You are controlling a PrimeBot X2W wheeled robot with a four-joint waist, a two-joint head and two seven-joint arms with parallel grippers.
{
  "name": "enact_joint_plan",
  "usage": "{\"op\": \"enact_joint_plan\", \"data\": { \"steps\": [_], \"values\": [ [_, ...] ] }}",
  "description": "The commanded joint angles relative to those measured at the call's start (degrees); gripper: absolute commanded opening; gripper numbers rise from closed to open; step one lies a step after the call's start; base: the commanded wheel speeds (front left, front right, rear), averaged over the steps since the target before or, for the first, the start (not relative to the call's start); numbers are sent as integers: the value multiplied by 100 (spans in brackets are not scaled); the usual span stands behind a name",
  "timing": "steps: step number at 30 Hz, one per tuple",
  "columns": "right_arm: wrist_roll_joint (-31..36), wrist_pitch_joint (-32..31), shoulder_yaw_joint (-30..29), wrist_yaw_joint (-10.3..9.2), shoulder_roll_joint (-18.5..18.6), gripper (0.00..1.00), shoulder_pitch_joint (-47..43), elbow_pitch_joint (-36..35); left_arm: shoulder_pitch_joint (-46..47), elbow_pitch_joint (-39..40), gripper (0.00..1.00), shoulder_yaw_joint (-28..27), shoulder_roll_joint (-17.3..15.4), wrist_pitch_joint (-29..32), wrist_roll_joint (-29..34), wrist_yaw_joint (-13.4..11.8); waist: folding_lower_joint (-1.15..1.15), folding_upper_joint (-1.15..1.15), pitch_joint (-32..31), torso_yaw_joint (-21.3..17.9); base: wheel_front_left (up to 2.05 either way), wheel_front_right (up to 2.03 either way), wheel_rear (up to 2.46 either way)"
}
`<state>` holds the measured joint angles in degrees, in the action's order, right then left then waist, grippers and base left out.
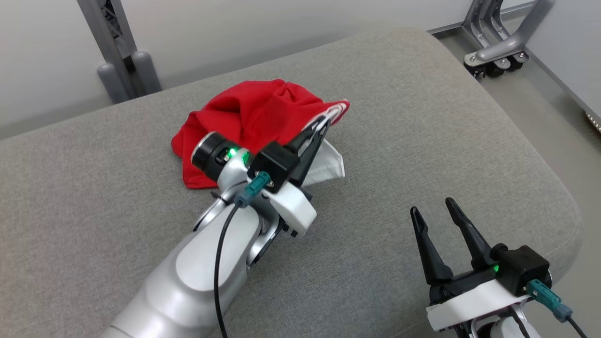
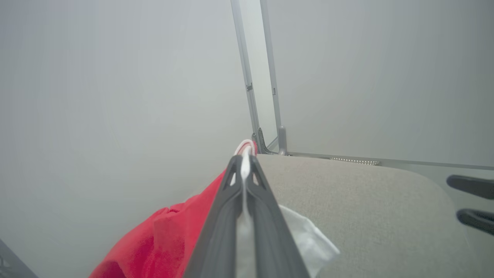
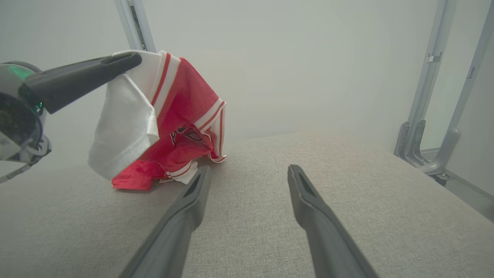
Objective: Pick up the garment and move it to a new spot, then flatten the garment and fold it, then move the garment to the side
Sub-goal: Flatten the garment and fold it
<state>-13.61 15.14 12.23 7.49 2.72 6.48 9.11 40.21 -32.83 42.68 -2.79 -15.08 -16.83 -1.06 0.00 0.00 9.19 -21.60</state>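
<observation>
The garment (image 1: 249, 117) is a red shirt with white, red-striped trim, bunched near the middle of a grey cushioned surface (image 1: 422, 117). My left gripper (image 1: 323, 124) is shut on its white striped edge, which it holds raised above the cushion while the rest trails down. In the left wrist view the two fingers of the left gripper (image 2: 244, 160) pinch white cloth, with the garment (image 2: 162, 239) hanging red to the left. From the right wrist view the garment (image 3: 185, 116) hangs from the left gripper (image 3: 131, 60). My right gripper (image 1: 434, 206) stands open and empty at the lower right, its jaws (image 3: 247, 173) apart over bare cushion.
Grey metal frame legs (image 1: 122, 56) stand behind the cushion at the left. A frame base on castors (image 1: 497, 51) sits on the floor at the upper right. The cushion's rounded edge drops off at the right.
</observation>
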Motion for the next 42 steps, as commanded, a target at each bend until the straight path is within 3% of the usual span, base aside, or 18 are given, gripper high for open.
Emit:
{"op": "enact_joint_plan", "data": {
  "steps": [1, 6, 15, 19, 23, 33, 42],
  "values": [
    [17, 1, 8, 1, 33, 100, -66, 30, 193, 38, 0, -37, -20, -12, -63, 36, 0, 0, -178, -121, 0, 0, 0],
    [50, 1, 81, 1, 33, 100, -201, 127, 823, 250, 0, -69, -15, -12, -665, 45, 0, 0, -456, -274, 0, 0, 0],
    [-12, 1, 239, 1, 31, 100, -301, 157, 2391, 99, 0, 286, -19, -12, -1229, -169, 0, 0, -696, -528, 0, 0, 0],
    [-39, 1, 295, 1, 32, 100, -333, 172, 3042, 86, 0, 344, -23, -11, -1581, -384, 0, 0, -746, -599, 0, 0, 0],
    [-86, 1, 321, 1, 32, 100, -298, 128, 3378, -344, 0, 309, -30, -8, -1487, -562, 0, 0, -734, -613, 0, 0, 0],
    [-13, 1, 173, 1, 30, 100, -503, 131, 2058, -1555, 0, -417, -357, -12, -1920, -361, 0, 0, -736, -155, 0, 0, 0],
    [54, 1, 147, 1, 32, 100, -505, 111, 476, -1147, 0, -1574, -1112, -12, -1841, -622, 0, 0, -748, 177, 0, 0, 0]
  ]
}}
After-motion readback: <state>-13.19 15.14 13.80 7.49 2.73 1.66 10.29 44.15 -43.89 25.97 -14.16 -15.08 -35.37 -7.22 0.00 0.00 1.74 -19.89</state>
